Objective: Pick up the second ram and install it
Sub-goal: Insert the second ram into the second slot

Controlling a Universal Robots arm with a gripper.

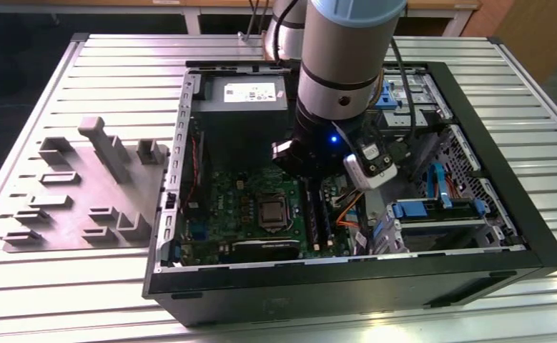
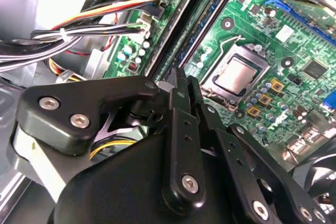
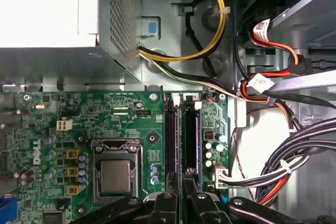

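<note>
The second ram (image 3: pixel 188 135) stands on edge along a memory slot of the green motherboard (image 3: pixel 131 124), beside the processor socket (image 3: pixel 115 174). My gripper (image 3: pixel 187 174) has its fingers closed together at the middle of the stick's top edge. In the second wrist view the stick (image 2: pixel 205 24) runs away from the gripper (image 2: pixel 185 77), whose black body hides the stick's near half. In the exterior view the arm (image 1: pixel 340 86) reaches down into the open computer case (image 1: pixel 355 275), above the slots (image 1: pixel 321 214).
A neighbouring dark slot strip (image 3: pixel 170 140) lies on the stick's far side from the socket. Bundled cables (image 3: pixel 283 166) crowd the drive-bay side. The power supply (image 3: pixel 47 9) sits at the case's far end. A grey fixture plate (image 1: pixel 87 193) lies on the table at the exterior view's left.
</note>
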